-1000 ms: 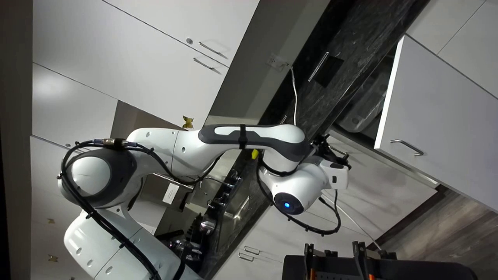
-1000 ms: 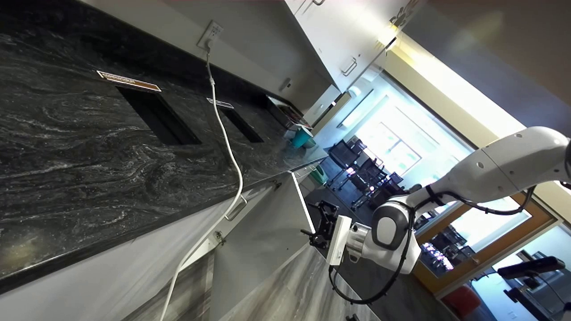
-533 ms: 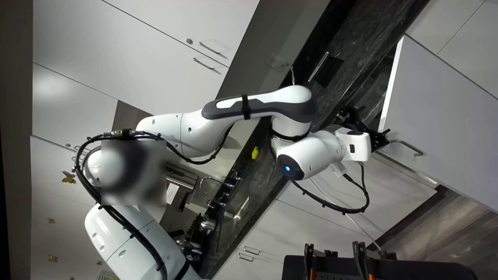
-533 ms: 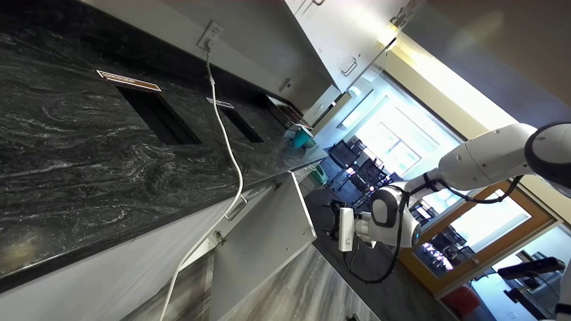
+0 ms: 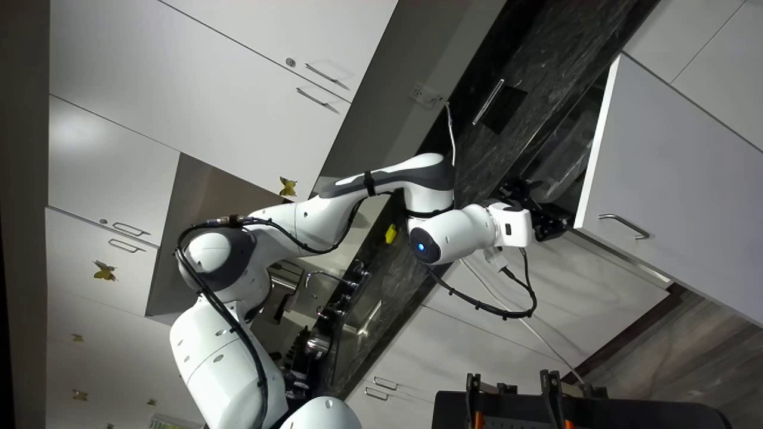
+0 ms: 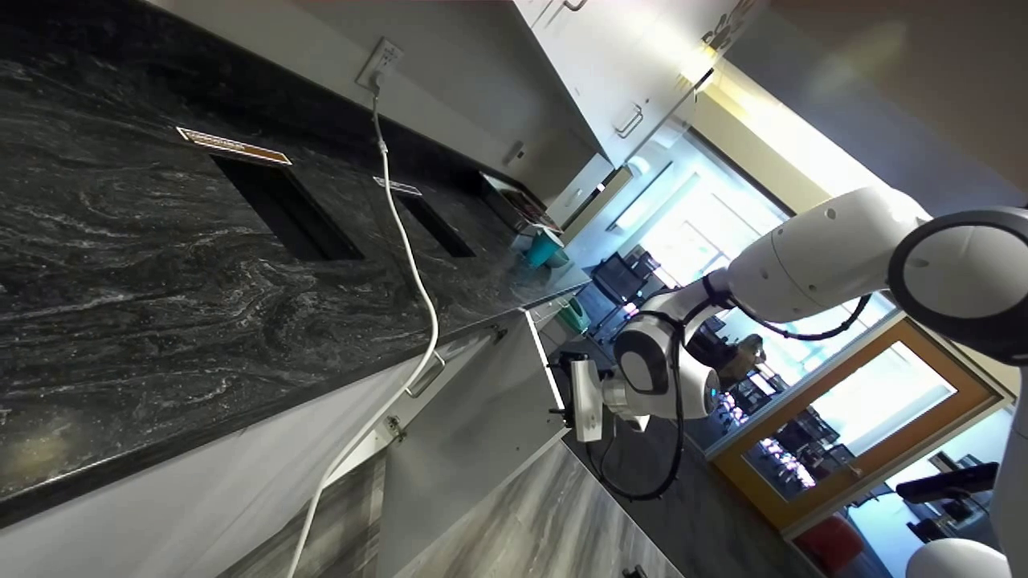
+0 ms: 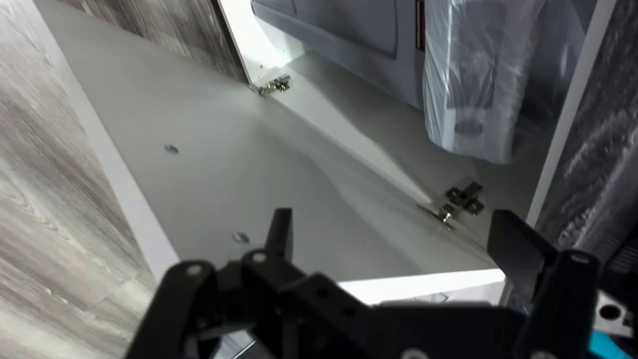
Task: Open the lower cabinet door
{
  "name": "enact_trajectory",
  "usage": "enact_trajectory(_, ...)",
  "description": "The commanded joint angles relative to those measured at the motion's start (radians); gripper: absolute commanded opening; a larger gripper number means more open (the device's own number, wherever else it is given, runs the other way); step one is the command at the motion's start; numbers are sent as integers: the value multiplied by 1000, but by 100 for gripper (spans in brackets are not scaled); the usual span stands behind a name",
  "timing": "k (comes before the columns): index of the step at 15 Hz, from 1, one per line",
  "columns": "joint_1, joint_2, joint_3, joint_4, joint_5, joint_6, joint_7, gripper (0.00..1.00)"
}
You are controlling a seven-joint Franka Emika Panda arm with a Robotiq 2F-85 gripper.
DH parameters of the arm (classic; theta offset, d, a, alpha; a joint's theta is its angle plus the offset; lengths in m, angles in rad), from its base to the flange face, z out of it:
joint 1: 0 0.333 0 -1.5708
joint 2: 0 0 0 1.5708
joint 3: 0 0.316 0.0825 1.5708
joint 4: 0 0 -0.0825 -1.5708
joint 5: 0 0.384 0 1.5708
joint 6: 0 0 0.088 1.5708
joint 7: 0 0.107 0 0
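Observation:
The lower cabinet door (image 5: 679,179) stands swung wide open, a white panel with a slim bar handle (image 5: 623,226) on its outer face. Its inner face also shows in an exterior view (image 6: 474,441) and fills much of the wrist view (image 7: 199,174), with metal hinges along the cabinet side. My gripper (image 7: 398,227) is open, fingers wide apart with nothing held. It is beside the door's free edge in an exterior view (image 5: 533,208) and overlaps that edge in an exterior view (image 6: 566,389). Whether it touches the door I cannot tell.
A grey bin-like body with clear plastic (image 7: 468,85) is inside the cabinet. The dark speckled countertop (image 6: 201,321) runs above, with a white cable (image 6: 405,249) hanging over its front. A black device (image 5: 572,411) is at the bottom of an exterior view.
The arm first moved up and away from the door's edge, then came back toward it, its gripper again overlapping the edge in an exterior view. The door has not visibly moved.

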State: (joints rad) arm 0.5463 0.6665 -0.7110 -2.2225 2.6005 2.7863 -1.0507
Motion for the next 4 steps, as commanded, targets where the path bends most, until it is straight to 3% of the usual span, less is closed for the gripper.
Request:
enact_trajectory(1,20,16,2,0,0,0,15,100)
enact_trajectory(4,21,26,1,0,0,0,14,100)
